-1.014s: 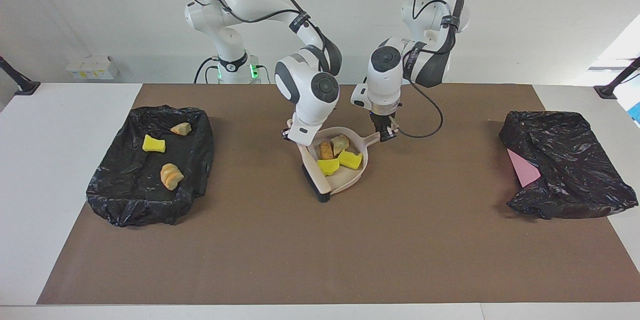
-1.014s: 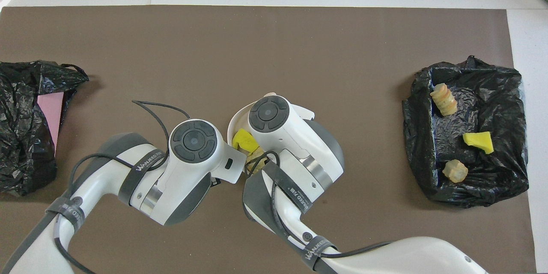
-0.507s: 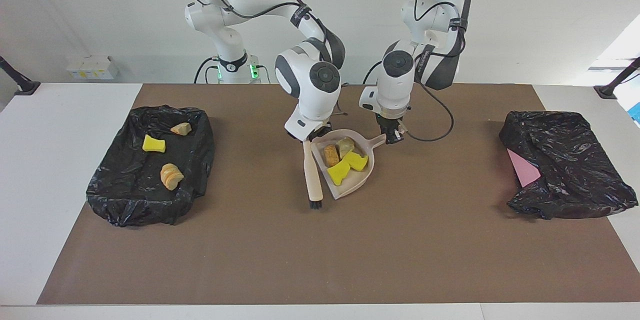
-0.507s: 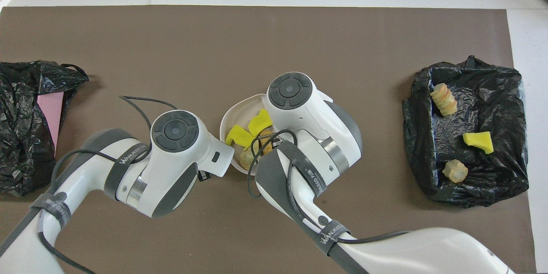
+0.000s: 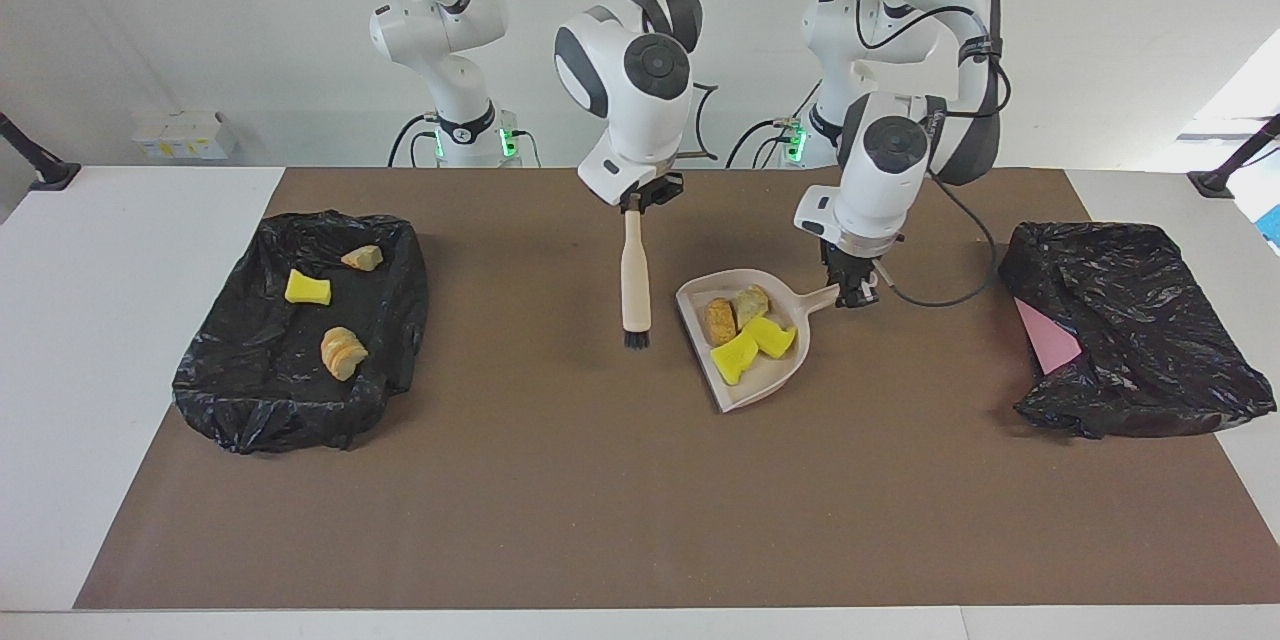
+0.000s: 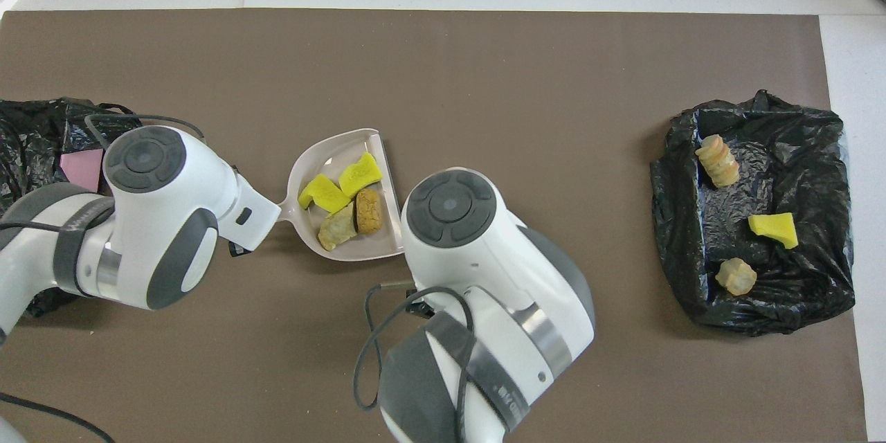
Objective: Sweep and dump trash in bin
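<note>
Left gripper (image 5: 853,292) clamps the dustpan (image 5: 765,382) handle; four pieces of trash (image 5: 748,335) sit in the pan just below it. Right gripper (image 5: 634,205) holds the brush (image 5: 634,285) roughly level beside it. Sweeping looks done; next, carry level to a bin (image 5: 1150,340), then tip.

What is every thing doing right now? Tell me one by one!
Dustpan: held by its handle, four scraps in it.
Brush: held roughly level, lifted off the mat.
Scraps in the dustpan: two yellow, two brown, heaped together.
Bin with trash: open, three scraps inside.
Second bin: bag crumpled over it, pink side showing.
Left gripper: shut on the dustpan handle.
Right gripper: shut on the brush handle.
</note>
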Action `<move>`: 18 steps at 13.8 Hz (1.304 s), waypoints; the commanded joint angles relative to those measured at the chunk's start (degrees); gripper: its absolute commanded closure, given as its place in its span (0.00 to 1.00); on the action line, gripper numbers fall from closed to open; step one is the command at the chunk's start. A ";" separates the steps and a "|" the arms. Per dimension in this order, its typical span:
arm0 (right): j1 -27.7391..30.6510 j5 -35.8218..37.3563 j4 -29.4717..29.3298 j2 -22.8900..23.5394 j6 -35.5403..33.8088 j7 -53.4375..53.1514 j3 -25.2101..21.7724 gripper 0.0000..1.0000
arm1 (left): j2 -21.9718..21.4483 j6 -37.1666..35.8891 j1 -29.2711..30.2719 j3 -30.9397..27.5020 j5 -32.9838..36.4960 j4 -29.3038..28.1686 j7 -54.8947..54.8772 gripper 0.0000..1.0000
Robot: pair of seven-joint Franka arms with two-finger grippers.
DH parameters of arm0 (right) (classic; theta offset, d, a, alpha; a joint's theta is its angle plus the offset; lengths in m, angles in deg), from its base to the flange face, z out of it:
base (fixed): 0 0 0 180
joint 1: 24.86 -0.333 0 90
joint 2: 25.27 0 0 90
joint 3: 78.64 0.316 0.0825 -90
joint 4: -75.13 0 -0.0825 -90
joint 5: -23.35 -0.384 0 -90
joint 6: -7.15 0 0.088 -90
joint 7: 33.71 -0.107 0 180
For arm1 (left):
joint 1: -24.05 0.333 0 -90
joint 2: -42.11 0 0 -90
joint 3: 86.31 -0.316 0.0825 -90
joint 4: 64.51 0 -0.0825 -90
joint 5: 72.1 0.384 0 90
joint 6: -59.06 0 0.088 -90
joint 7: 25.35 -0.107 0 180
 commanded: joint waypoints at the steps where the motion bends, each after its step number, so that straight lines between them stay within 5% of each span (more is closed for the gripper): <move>1: -4.08 -4.91 12.65 -8.39 6.56 -3.26 0.05 1.00 | -0.57 0.04 0.32 -4.33 -0.98 3.13 -8.36 1.00; 6: -11.99 -10.20 26.56 -16.85 12.91 -4.58 0.05 1.00 | 2.59 -7.23 4.88 -7.42 -1.07 14.11 -21.28 1.00; 10: -16.14 -10.47 31.84 -14.49 23.97 -8.63 0.05 1.00 | 2.69 -10.67 5.60 -13.38 -0.98 17.21 -28.50 1.00; 16: -17.19 -11.70 31.85 -10.27 27.33 -9.34 0.05 1.00 | 2.77 -10.42 7.00 -24.80 -0.45 18.00 -40.36 1.00; 18: -17.28 -11.70 31.76 -10.09 27.51 -8.73 0.05 0.86 | 4.08 -10.33 7.00 -29.11 -0.10 20.88 -43.97 1.00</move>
